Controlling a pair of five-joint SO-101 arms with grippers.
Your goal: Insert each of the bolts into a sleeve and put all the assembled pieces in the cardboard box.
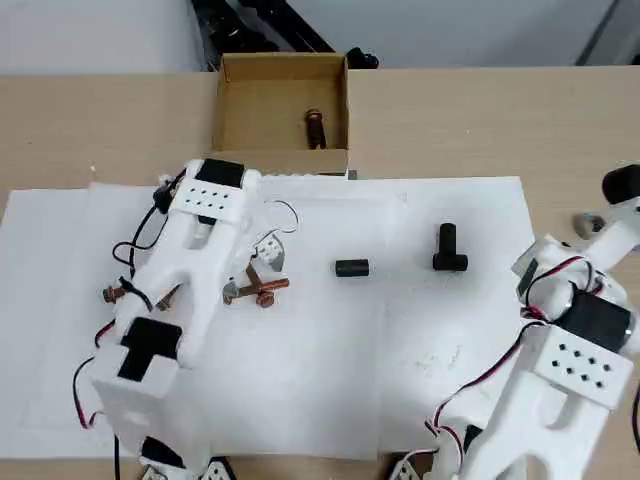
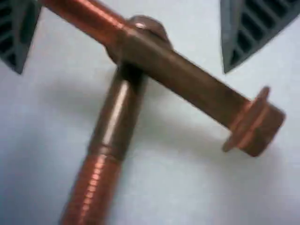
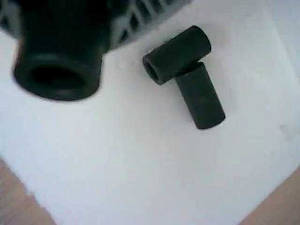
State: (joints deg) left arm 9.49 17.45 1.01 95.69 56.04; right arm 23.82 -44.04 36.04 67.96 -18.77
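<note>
Two copper bolts (image 2: 154,93) lie crossed on the white sheet, one resting over the other. My left gripper (image 2: 126,33) hangs open just above them, one dark finger on each side. From above, this bolt pair (image 1: 257,290) sits at the left gripper (image 1: 260,265). My right gripper (image 3: 65,42) is shut on a black sleeve (image 3: 58,65), held close with its bore facing the camera. Two more black sleeves (image 3: 187,75) lie touching in a T (image 1: 448,250). A single sleeve (image 1: 352,268) lies mid-sheet. The cardboard box (image 1: 235,110) holds one assembled piece (image 1: 315,128).
More bolts (image 1: 113,294) lie at the left, partly hidden under the left arm. The white sheet (image 1: 330,380) covers most of the wooden table. The right arm (image 1: 570,370) stands at the lower right, by the sheet's edge.
</note>
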